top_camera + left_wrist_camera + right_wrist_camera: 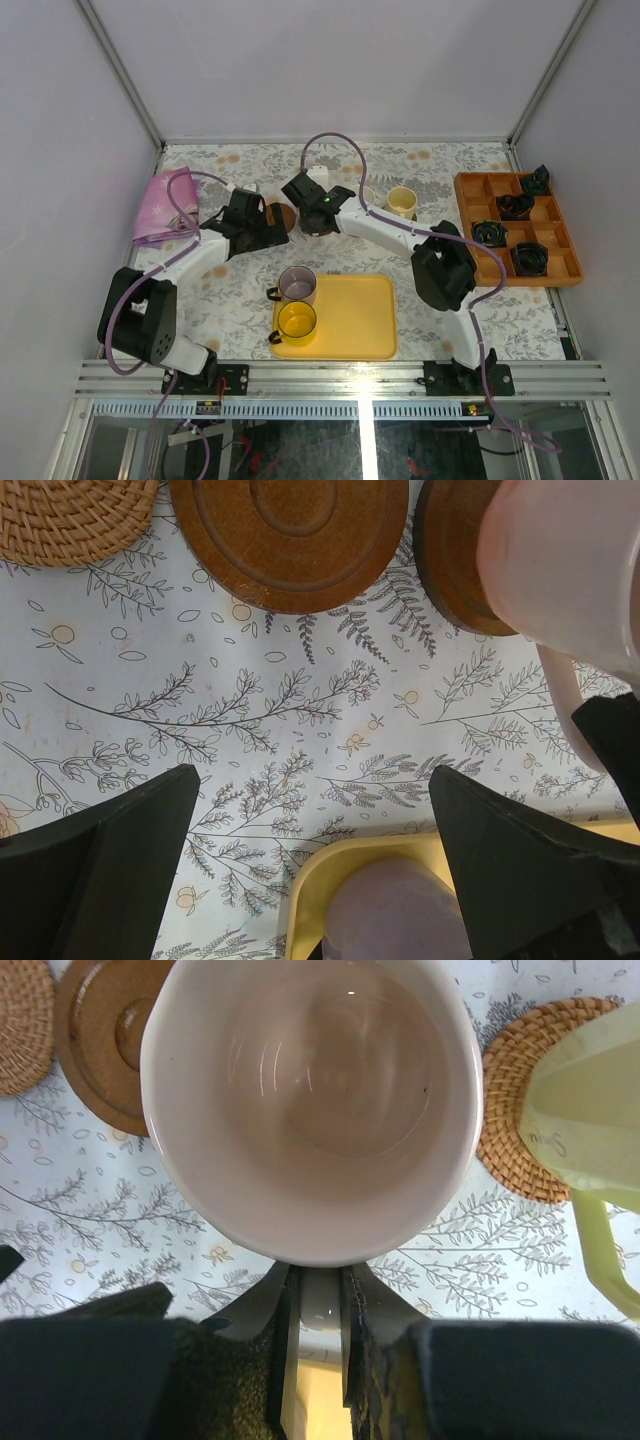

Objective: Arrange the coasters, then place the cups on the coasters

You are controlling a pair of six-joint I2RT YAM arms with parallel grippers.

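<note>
My right gripper (pixel 320 1280) is shut on the handle of the pink cup (pixel 310 1100), which I see from above with its inside empty. In the left wrist view the pink cup (pixel 560 570) stands over a wooden coaster (pixel 455 560); I cannot tell whether they touch. A second wooden coaster (pixel 290 535) lies bare beside it, and it also shows left of the cup as the coaster (pixel 105 1040). My left gripper (pixel 312 775) is open over the patterned cloth, holding nothing. The purple-grey cup (pixel 297 285) and the yellow cup (pixel 297 322) stand on the yellow tray (pixel 360 320). A cream cup (pixel 402 202) stands at the back.
Wicker mats (pixel 530 1100) (pixel 70 515) lie near the wooden coasters, one under a pale cup (pixel 590 1080). An orange compartment box (pixel 515 230) with black parts sits at the right. A pink cloth (pixel 160 205) lies at the back left. Both grippers (pixel 268 222) (pixel 300 190) are close together.
</note>
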